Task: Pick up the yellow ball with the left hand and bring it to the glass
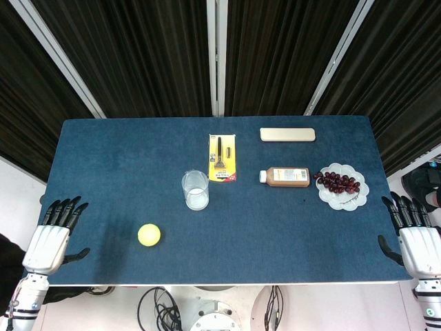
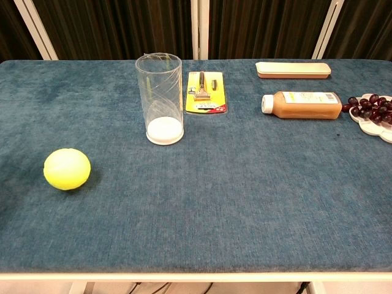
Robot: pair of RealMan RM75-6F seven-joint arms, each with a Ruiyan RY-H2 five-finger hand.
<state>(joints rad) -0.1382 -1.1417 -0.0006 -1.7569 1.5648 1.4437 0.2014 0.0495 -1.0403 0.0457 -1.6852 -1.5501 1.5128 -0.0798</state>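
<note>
Here, left hand (image 1: 49,238) off table edge (image 1: 41,207), apart from yellow ball (image 1: 149,235).

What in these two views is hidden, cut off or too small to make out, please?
- Chest view: neither robot hand shows; both lie outside the frame.
- Chest view: the plate of grapes is cut off by the right edge.
- Head view: print on the yellow package and the bottle label is too small to read.
- Head view: the left robot hand hides its own palm side.

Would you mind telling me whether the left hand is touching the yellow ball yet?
Apart. In the head view, the left hand rests at the table's left edge, with bare blue cloth between it and the yellow ball.
</note>
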